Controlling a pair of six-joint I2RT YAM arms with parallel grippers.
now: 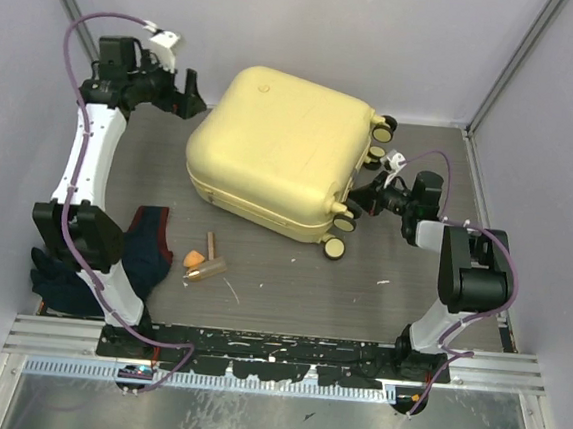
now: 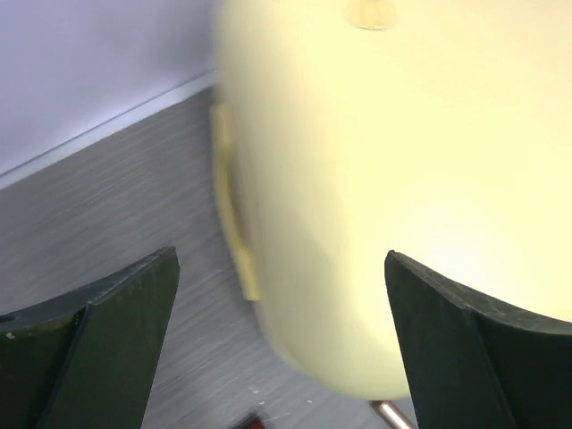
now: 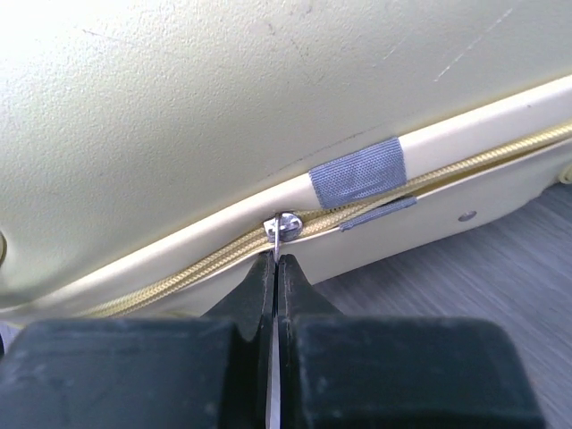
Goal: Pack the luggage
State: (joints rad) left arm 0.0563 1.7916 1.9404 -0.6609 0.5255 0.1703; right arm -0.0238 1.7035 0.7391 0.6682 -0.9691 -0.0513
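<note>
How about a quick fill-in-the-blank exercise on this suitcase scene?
1. The zipper pull on the luggage is pinched by the ____ arm's jaws.
2. The left arm's jaws stand ____, holding nothing.
3. The dark cloth lies beside the ____ arm's base.
Missing words: right; open; left.

One luggage (image 1: pixel 273 143), four wheels (image 1: pixel 385 126), one zipper pull (image 3: pixel 284 228), two robot arms (image 1: pixel 86 157), one dark clothes heap (image 1: pixel 148 248); roughly three small tan-orange pieces (image 1: pixel 194 260)
</note>
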